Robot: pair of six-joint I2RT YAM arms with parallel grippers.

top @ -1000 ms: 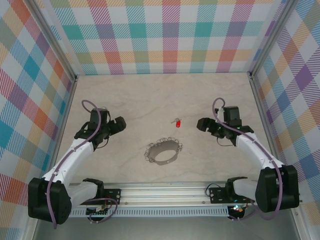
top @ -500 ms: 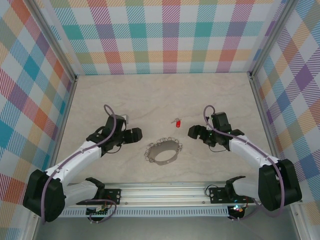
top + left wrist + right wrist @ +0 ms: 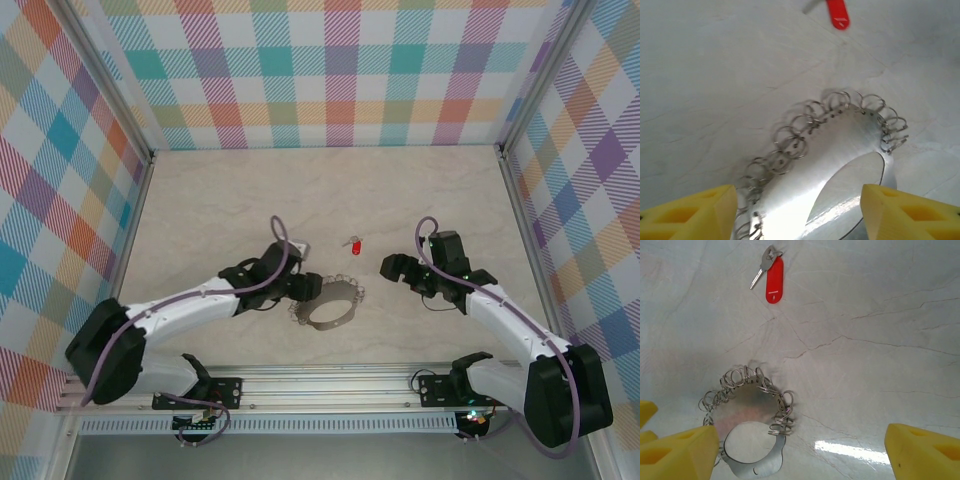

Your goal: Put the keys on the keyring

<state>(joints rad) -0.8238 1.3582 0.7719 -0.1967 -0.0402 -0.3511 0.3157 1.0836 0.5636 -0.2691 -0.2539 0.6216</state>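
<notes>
Left gripper [image 3: 797, 196] moves above the keyring [image 3: 840, 145], fingers [image 3: 690, 210] wide, right gripper [image 3: 800, 440] wide too; an off-centre pinch could skate it into the key [image 3: 769, 267], up top of frame.

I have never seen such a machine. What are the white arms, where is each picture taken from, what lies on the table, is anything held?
Two robot arms stand at the near edge of a table, each ending in a two-finger claw. One picture looks down from above; two come from wrist cameras, so the yellow shapes are the claws' fingertips. On it lie a large metal keyring rimmed with small loops and a tiny key with a red tag. The left claw is open above the keyring; the right claw is open too. Nothing is held.
</notes>
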